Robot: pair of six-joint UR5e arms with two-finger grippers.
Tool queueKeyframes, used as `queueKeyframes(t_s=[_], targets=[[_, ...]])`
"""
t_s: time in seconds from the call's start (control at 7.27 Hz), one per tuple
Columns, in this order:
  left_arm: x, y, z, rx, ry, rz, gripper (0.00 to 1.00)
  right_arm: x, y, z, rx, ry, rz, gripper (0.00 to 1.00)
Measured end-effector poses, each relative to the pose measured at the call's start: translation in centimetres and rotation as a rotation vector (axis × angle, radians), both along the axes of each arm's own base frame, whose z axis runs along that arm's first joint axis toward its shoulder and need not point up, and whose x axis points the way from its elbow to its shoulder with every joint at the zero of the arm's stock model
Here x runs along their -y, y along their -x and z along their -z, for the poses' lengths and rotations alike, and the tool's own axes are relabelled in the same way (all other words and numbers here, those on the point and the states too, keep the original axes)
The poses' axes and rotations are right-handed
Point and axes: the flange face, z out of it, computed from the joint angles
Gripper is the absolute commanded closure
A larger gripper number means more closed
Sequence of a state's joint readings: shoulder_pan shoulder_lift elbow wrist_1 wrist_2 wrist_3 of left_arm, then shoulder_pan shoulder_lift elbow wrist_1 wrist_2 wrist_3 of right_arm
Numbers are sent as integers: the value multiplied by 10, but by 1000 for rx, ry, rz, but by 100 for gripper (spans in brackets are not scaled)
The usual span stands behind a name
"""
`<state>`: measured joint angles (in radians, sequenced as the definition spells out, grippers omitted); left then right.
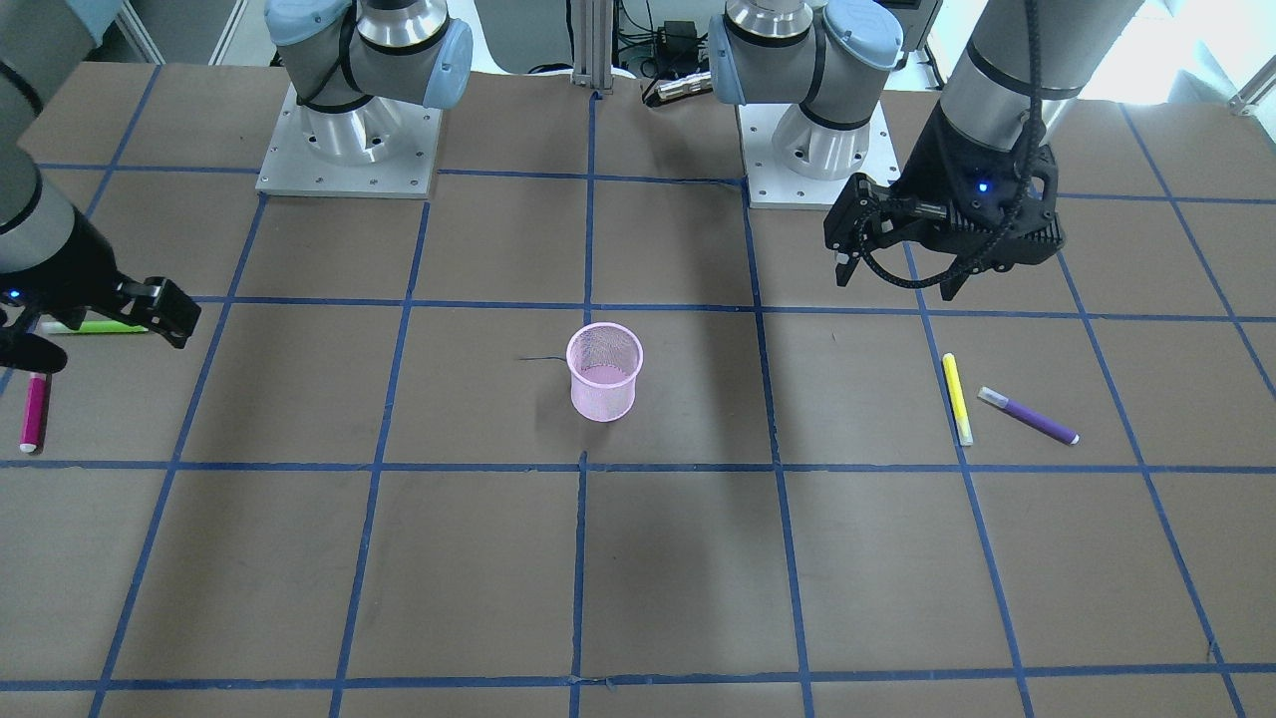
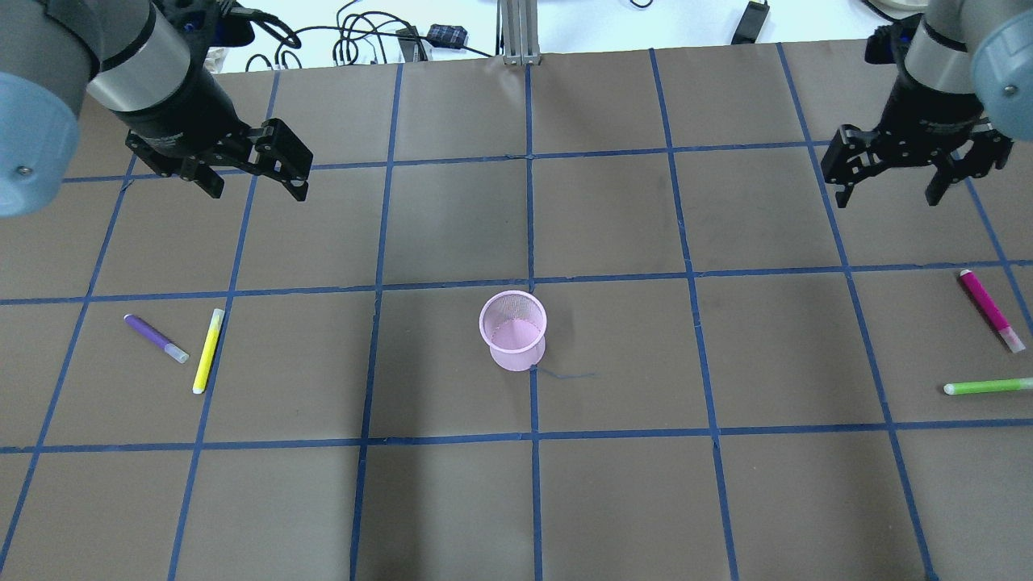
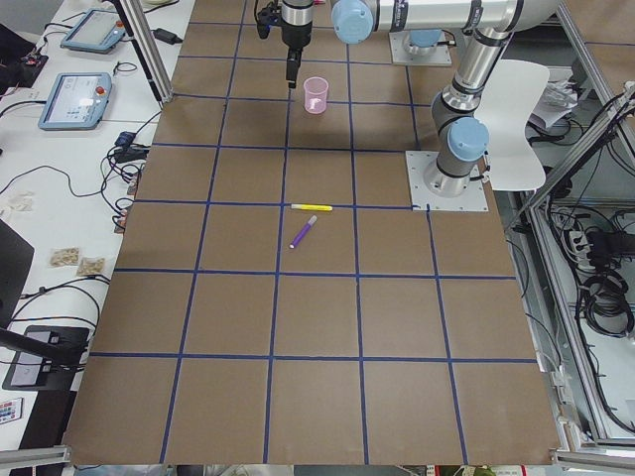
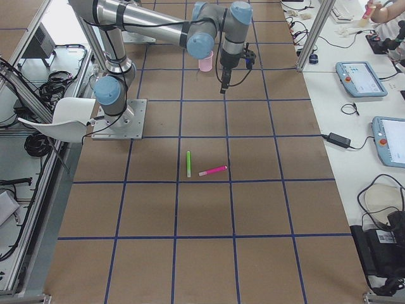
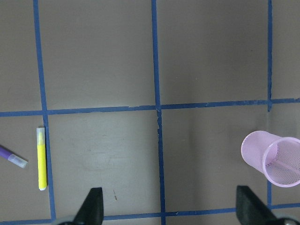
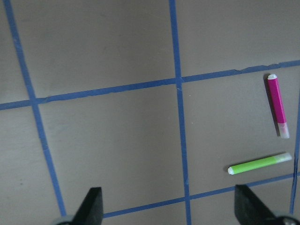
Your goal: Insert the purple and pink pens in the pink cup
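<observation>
The pink mesh cup (image 2: 513, 331) stands upright and empty at the table's middle; it also shows in the front view (image 1: 604, 374) and the left wrist view (image 5: 272, 157). The purple pen (image 2: 156, 338) lies flat on the left side, also in the front view (image 1: 1029, 416). The pink pen (image 2: 990, 310) lies flat at the far right, also in the right wrist view (image 6: 277, 105). My left gripper (image 2: 258, 192) is open and empty, above the table and farther out than the purple pen. My right gripper (image 2: 886, 198) is open and empty, hovering farther out than the pink pen.
A yellow pen (image 2: 207, 351) lies right beside the purple pen. A green pen (image 2: 989, 386) lies near the pink pen, close to the top view's right edge. Blue tape lines grid the brown table. Cables lie beyond the far edge.
</observation>
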<state>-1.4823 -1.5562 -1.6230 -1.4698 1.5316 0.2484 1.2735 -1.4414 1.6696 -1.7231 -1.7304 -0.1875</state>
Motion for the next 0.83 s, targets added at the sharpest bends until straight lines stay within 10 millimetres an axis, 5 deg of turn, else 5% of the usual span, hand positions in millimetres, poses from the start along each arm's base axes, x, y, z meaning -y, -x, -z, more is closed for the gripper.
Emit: queueKeyframes(t_s=[0.41, 0.83], targets=[[7, -62, 13, -30, -4, 188, 0, -6, 118, 92, -1, 50, -155, 0], [7, -147, 38, -74, -29, 444, 0, -6, 175, 149, 60, 83, -247, 0]])
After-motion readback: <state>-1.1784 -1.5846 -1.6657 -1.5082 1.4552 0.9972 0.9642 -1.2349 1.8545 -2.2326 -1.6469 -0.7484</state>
